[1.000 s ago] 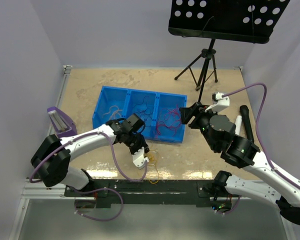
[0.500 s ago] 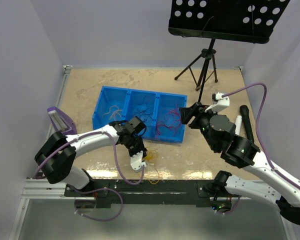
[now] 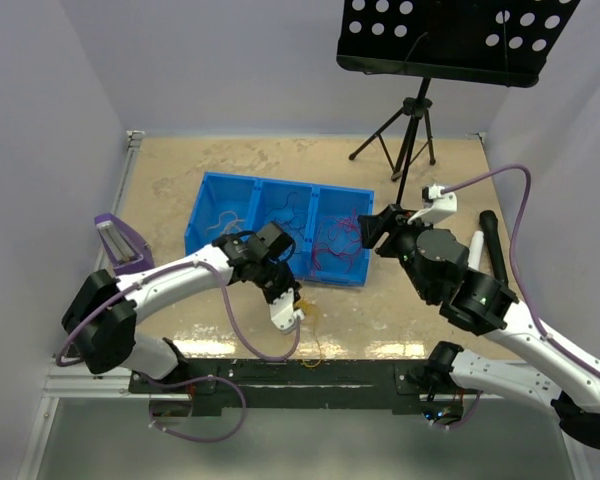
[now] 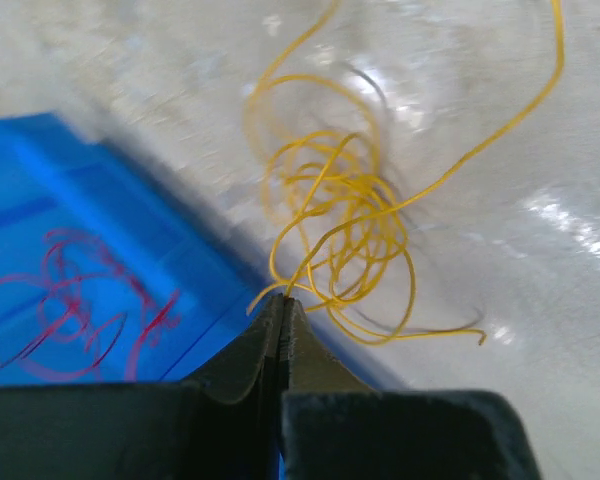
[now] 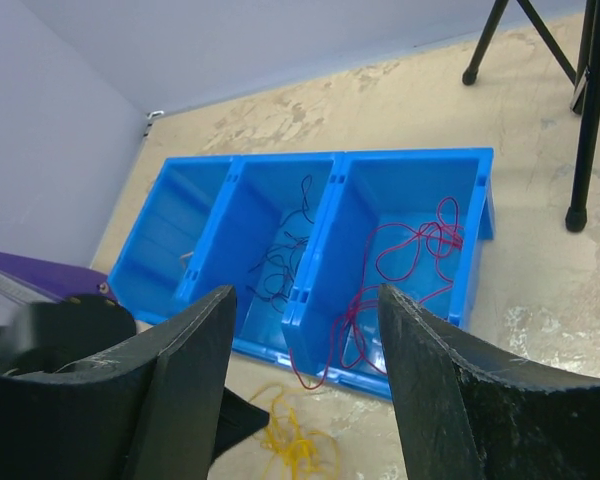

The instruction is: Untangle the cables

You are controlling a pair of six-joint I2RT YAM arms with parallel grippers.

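My left gripper [image 4: 282, 297] is shut on a strand of the curly orange-yellow cable [image 4: 345, 215], which lies tangled on the table just in front of the blue bin [image 4: 70, 180]. In the top view this gripper [image 3: 296, 305] is at the bin's near edge, beside the yellow cable [image 3: 308, 320]. A red cable [image 5: 410, 250] lies in the bin's right compartment and hangs over its front wall. A dark cable [image 5: 280, 255] lies in the middle compartment. My right gripper [image 5: 305, 370] is open and empty, above and right of the bin [image 3: 372, 232].
The blue three-compartment bin [image 3: 195, 215] sits mid-table, with a pale cable [image 3: 227, 220] in its left compartment. A black music stand on a tripod [image 3: 410, 130] stands at the back right. A black microphone [image 3: 492, 245] and a white one [image 3: 475, 248] lie right. A purple object [image 3: 118, 240] sits left.
My left gripper, now shut on the yellow cable, has shifted a little right and away from the front edge. The right arm has barely moved.
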